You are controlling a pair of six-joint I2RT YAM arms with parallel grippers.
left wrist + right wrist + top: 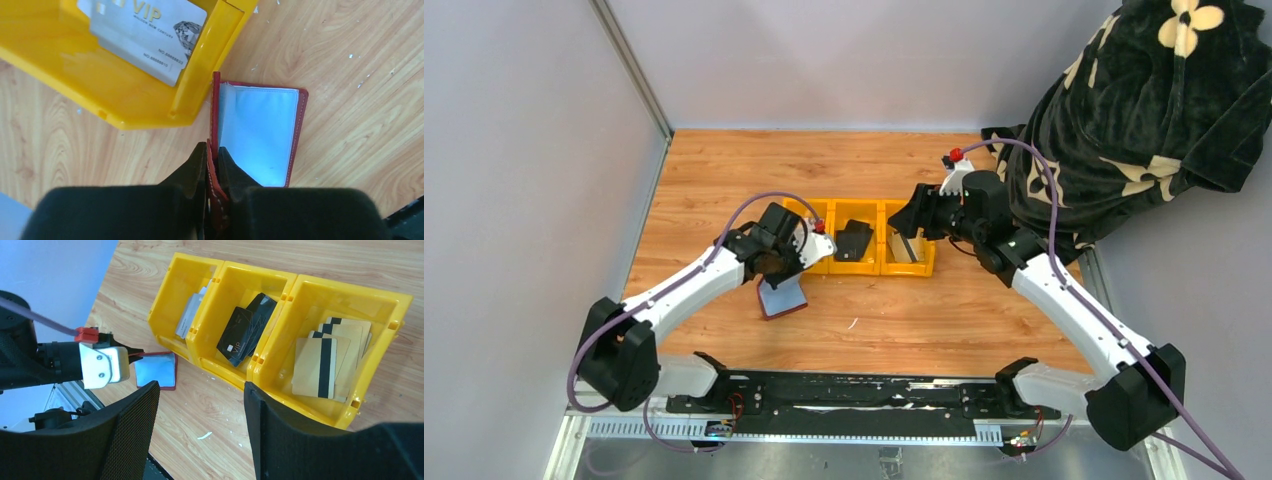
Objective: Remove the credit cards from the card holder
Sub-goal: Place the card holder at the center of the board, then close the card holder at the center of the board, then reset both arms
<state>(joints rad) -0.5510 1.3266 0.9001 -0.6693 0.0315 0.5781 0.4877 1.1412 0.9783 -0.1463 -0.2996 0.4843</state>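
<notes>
Pale wood makes up the tabletop (924, 310), closed in by grey walls (524, 150), with a dark blanket (1144, 120) patterned in cream flowers heaped at the far right corner.

The left jaws are closed on the card holder (260, 135), pinching one maroon cover so that this flap stands on edge between the two black fingers (192, 167). Beyond the grip, the rest of the holder lies opened flat on the wood, its pale see-through sleeve (257, 127) facing up inside a stitched red border. The holder sits just beside the near corner of the yellow tray (864, 268), at the end closest to the left arm (694, 285).

The right jaws stand wide apart, and tabletop and the tray's front wall show between them. In the top view they hang over the far right end of the tray, above it, on the right arm (1064, 300).

The tray has three compartments in a row. The one nearest the holder contains silvery-grey cards (150, 35), the top one printed "VIP". The middle one holds the black cards (245, 330), leaning together. The right one holds the tan-gold cards (325, 360), fanned, dark stripes up.
</notes>
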